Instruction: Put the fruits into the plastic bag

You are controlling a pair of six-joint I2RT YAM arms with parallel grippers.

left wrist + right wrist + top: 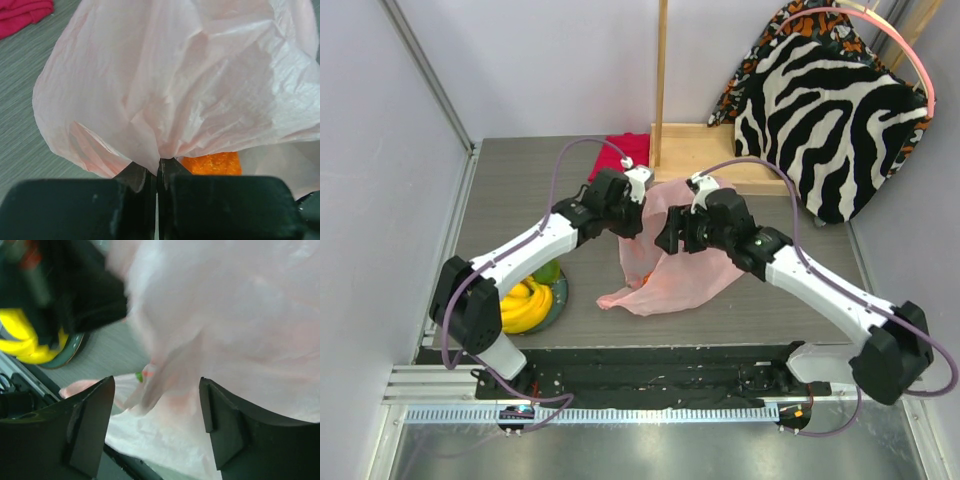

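Observation:
The pink plastic bag hangs lifted at the table's middle, its lower part resting on the table. My left gripper is shut on a pinch of the bag's film, its jaws closed on the film. An orange fruit shows just under the film beside the fingers. My right gripper is open next to the bag, fingers wide apart with film behind them. The yellow bananas and a green fruit lie on the plate at the near left. The red fruit is not visible.
A folded magenta-red cloth lies at the back behind the bag. A wooden frame and a zebra-print cushion stand at the back right. The bananas and the plate rim show in the right wrist view.

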